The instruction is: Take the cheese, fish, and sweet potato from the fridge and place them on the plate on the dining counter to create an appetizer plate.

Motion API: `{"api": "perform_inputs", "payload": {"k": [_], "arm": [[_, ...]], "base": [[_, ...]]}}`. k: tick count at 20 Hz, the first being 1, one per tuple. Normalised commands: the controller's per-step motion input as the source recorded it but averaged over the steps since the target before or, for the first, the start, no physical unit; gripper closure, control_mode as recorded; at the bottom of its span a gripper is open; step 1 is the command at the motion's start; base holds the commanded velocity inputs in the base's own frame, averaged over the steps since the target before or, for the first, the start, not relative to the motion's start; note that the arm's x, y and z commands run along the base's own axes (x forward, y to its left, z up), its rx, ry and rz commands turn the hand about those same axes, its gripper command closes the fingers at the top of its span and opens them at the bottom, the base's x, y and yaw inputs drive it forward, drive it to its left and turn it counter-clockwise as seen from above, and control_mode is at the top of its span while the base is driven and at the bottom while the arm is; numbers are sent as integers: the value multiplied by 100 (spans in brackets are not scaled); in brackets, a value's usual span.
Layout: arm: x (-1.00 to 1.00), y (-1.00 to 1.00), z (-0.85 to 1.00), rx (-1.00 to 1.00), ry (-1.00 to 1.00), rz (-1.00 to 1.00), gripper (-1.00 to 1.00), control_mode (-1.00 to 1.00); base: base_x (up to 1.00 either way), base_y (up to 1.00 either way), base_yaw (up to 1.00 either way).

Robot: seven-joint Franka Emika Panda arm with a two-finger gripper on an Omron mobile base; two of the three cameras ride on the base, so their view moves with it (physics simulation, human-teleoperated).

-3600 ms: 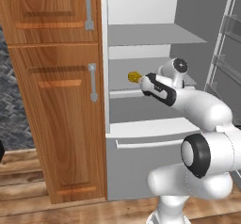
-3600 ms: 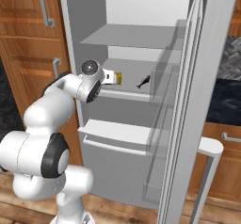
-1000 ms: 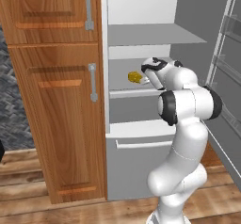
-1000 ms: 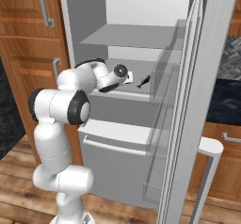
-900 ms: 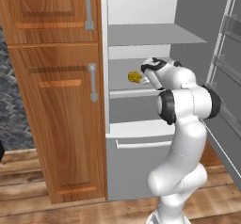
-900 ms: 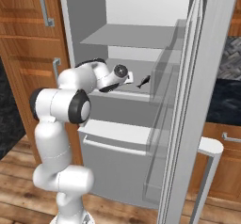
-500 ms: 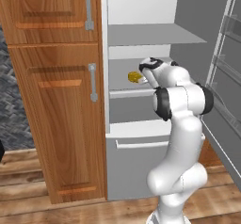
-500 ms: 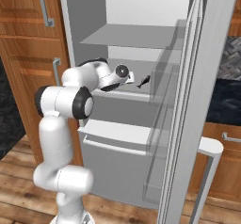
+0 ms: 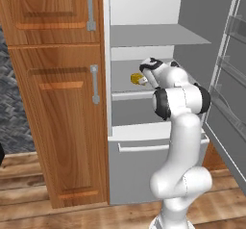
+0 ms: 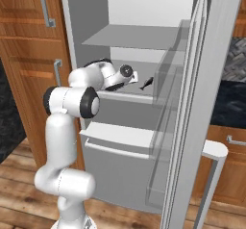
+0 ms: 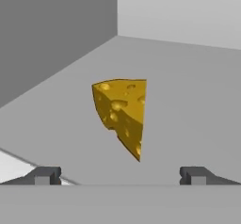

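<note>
Fridge door open; arm reaches onto the middle shelf. Gripper has its fingers spread wide, holding nothing, with the cheese just ahead and centred between the tips. Cheese lies on the shelf near its front left corner. Fish lies on the same shelf, toward the right edge, apart from the gripper. Sweet potato not made out here.

Judgement: task barely begun. Nothing lifted yet; the first pick, the cheese, is being lined up. All three items remain to be carried to the plate.
</note>
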Motion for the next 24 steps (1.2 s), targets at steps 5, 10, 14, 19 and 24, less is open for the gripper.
{"api": "perform_inputs", "payload": {"k": [5,10,14,19,24], "arm": [[31,0,-8,0,0,0,-100,-100],[30,0,-12,0,0,0,-100,-100],[23,5,-12,0,0,0,-100,-100],[17,16,-20,0,0,0,-100,-100],[15,28,-25,-1,0,0,-100,-100]], "base": [[0,0,0],[0,0,0],[0,0,0],[0,0,0],[0,0,0]]}}
